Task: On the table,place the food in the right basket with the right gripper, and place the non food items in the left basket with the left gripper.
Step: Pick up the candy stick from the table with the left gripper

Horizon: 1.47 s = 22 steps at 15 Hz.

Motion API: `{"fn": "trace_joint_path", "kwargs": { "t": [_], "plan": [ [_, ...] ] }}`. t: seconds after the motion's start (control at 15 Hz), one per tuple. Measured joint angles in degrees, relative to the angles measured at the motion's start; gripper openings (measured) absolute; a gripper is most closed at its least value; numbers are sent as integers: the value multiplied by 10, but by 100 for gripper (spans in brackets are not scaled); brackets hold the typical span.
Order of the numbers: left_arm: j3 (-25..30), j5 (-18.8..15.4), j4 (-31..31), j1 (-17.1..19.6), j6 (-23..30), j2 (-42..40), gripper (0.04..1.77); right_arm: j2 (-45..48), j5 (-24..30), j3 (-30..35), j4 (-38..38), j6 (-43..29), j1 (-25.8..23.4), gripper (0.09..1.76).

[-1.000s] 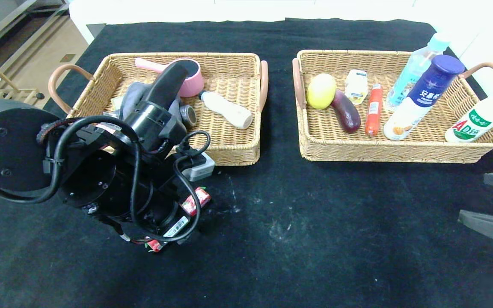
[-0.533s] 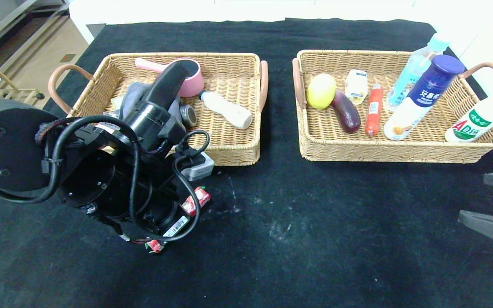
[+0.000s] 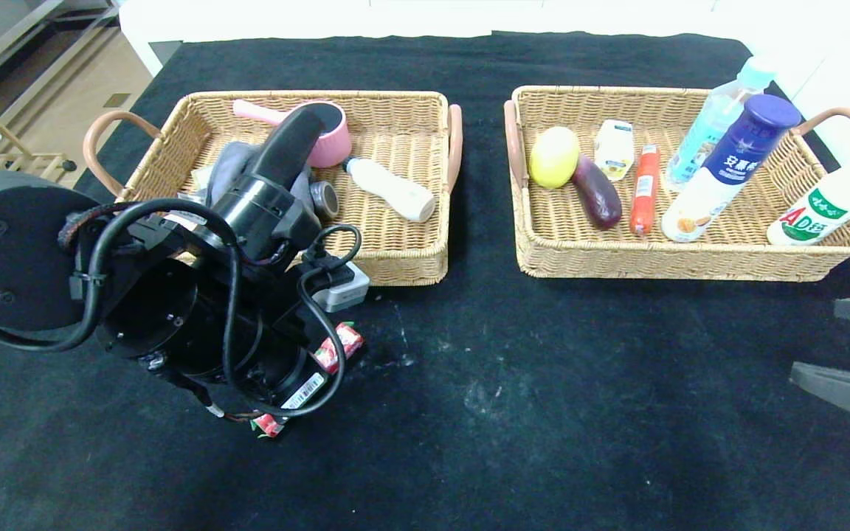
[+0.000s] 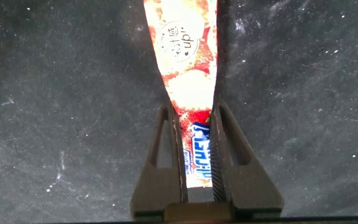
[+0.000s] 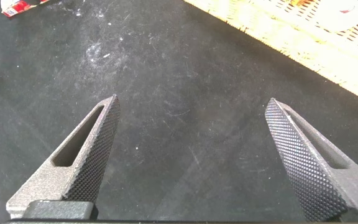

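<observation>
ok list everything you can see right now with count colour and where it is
table: 1, black cloth, under everything
left basket: 1, tan, holds pink cup, white bottle, grey cloth
right basket: 1, tan, holds yellow lemon, purple eggplant, red sausage, pouch, three bottles
candy stick: 1, red, on table before left basket
left claw: 1, black, shut on candy stick
right claw: 1, black, open above table at right

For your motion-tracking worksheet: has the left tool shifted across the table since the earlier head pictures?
No. The left tool stays put, its arm still overlapping the left basket's near-left corner, now shut on the candy stick.
</observation>
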<state>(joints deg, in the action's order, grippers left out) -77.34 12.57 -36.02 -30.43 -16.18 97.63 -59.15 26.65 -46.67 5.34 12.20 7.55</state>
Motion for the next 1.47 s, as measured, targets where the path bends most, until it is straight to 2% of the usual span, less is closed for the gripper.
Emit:
{"fn": "trace_joint_path", "kwargs": {
  "t": [0.4,0.8,1.2,1.47],
  "plan": [
    [1,-2,0,-4,7,-3,31,0,0,0,0,0,0,171],
    [-4,-7,0,-31,63,-12,31,0,0,0,0,0,0,171],
    [-40,-9,0,-115,230,-16,31,-1,0,0,0,0,0,171],
    [-85,-47,11,-165,347,-14,31,-2,0,0,0,0,0,171]
  ]
}}
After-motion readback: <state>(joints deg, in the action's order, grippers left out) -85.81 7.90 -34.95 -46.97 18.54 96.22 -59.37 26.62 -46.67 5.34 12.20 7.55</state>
